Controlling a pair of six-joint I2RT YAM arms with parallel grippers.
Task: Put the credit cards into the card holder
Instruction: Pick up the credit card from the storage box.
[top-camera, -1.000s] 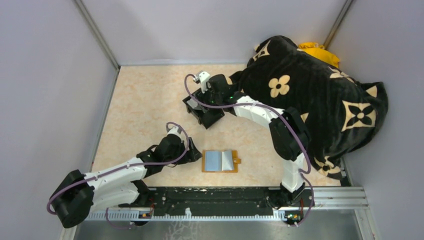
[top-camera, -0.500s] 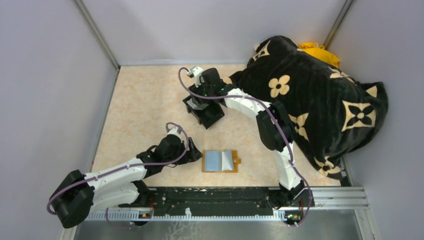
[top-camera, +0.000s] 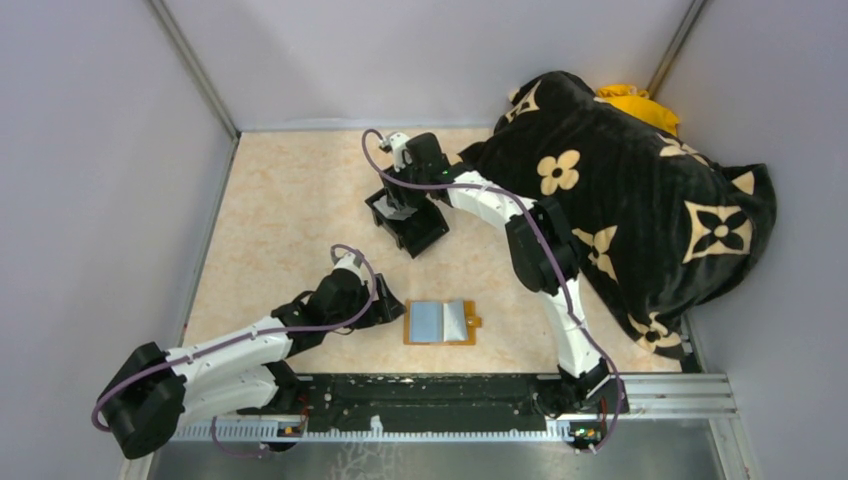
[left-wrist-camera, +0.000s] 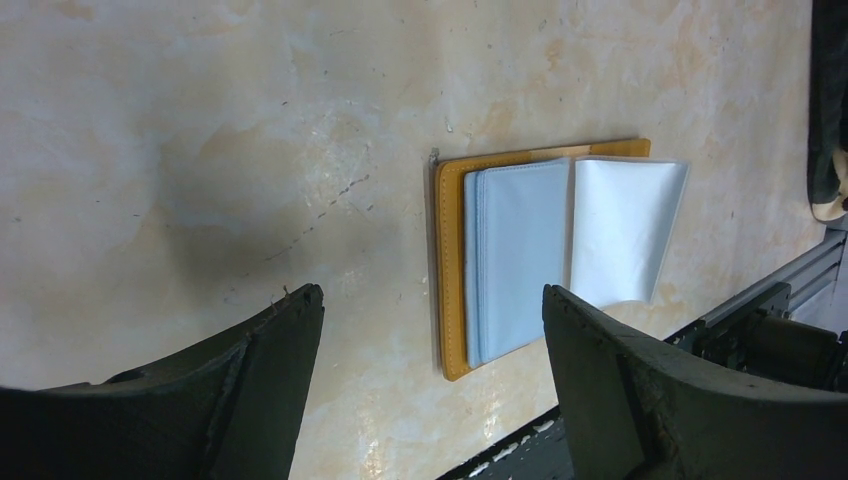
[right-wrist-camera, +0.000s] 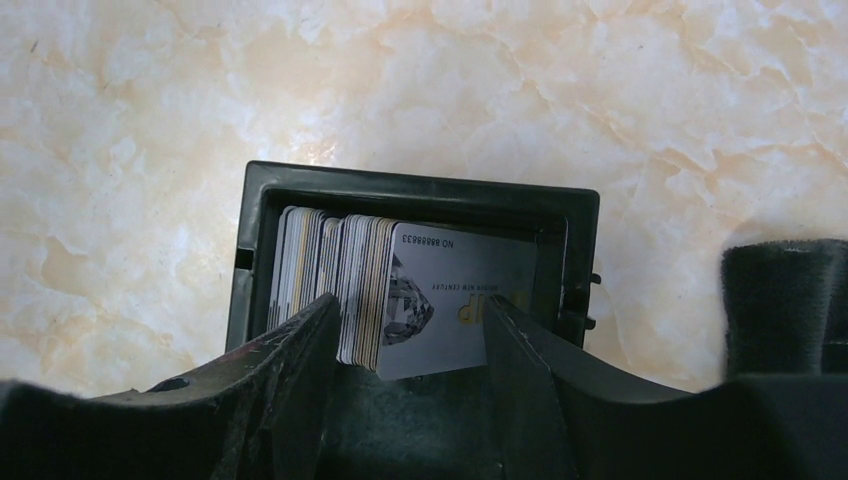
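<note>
Orange-tan holder (top-camera: 441, 321) lying open on the counter (top-camera: 290, 200), blue-grey panels up, just right of the released left jaws, untouched, farther off pale cards (right-wrist-camera: 455, 300) packed on edge in a black box (right-wrist-camera: 420, 192), front ones between the spread, empty right jaws

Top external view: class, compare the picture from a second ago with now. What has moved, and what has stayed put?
The right arm swung its elbow left, shifting the right gripper slightly farther out over the black box of credit cards. Its jaws straddle the stack, open, gripping nothing. The left gripper, the card holder and the box stayed put.
</note>
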